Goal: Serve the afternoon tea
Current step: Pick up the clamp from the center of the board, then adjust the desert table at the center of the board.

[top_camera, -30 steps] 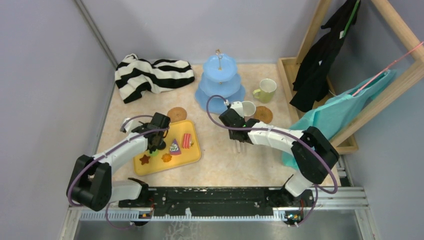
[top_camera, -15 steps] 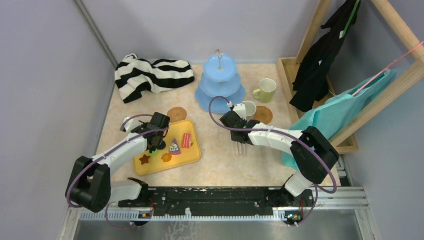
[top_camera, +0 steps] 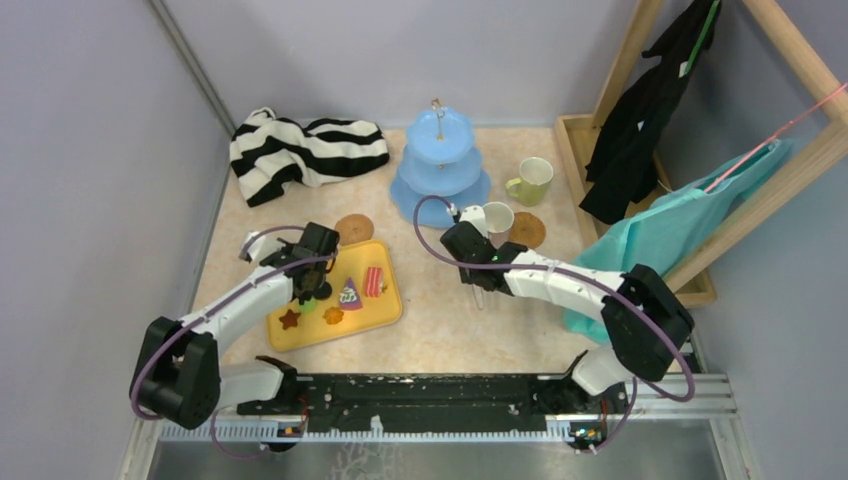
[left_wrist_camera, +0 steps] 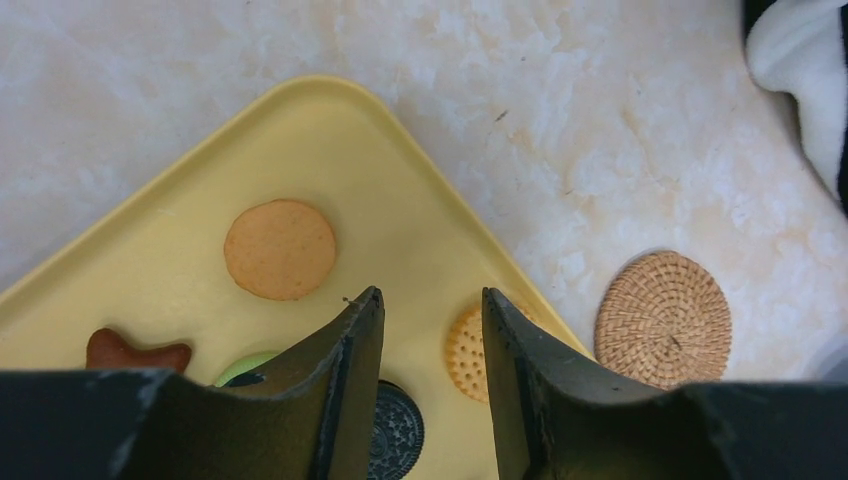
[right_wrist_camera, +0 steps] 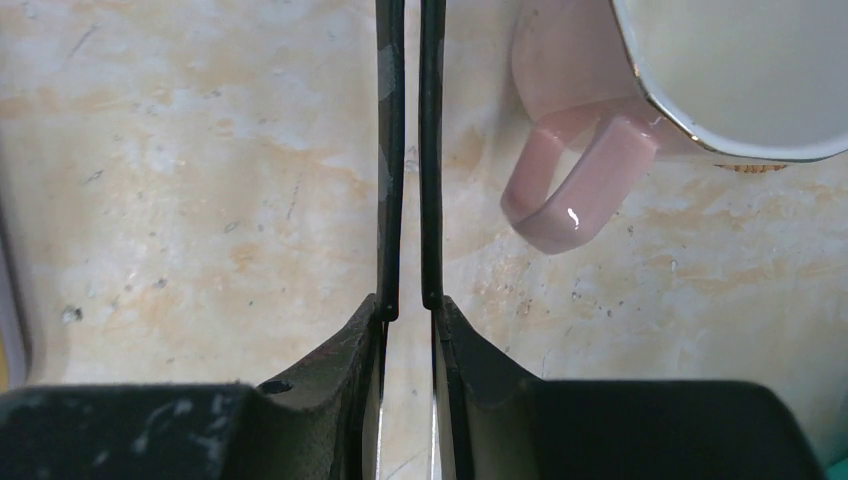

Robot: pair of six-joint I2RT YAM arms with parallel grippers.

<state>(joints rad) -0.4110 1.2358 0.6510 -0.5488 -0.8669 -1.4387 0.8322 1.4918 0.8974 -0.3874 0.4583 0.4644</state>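
The small toy cookies and cake slices lie on a yellow rectangular plastic tray (top_camera: 385,305) at the left of the beige marbled tabletop (top_camera: 440,300). A purple wedge cake slice (top_camera: 349,293) and a red striped cake slice (top_camera: 373,281) sit toward the tray's right side. A brown star cookie (top_camera: 289,319) and an orange flower cookie (top_camera: 333,315) sit nearer the arms. The left wrist view adds a plain round tan cookie (left_wrist_camera: 280,249), a dotted pale cracker (left_wrist_camera: 466,350) and a dark round sandwich cookie (left_wrist_camera: 400,432).

The light-blue three-tier stand (top_camera: 440,160) stands upright at the far middle of the table. Right of it sits the yellow-green cup (top_camera: 530,180). Nearer the arms, the pink cup with a white inside (top_camera: 497,216) sits just beside one round cork coaster (top_camera: 527,229). The other round cork coaster (top_camera: 353,228) lies just past the tray's far corner.

The left gripper (left_wrist_camera: 430,295) hangs over the far part of the tray, fingers parted with nothing between them; the sandwich cookie shows through the gap. The right gripper (right_wrist_camera: 410,305) is clenched on a pair of thin metal tongs (right_wrist_camera: 385,150). Their two blades run close together and nearly parallel, pointing down at bare table just left of the pink handle (right_wrist_camera: 575,195).

A black-and-white striped cloth (top_camera: 305,150) lies bunched at the far left. At the right, a wooden frame (top_camera: 810,160) carries a black garment (top_camera: 640,120) and a teal garment (top_camera: 690,225).
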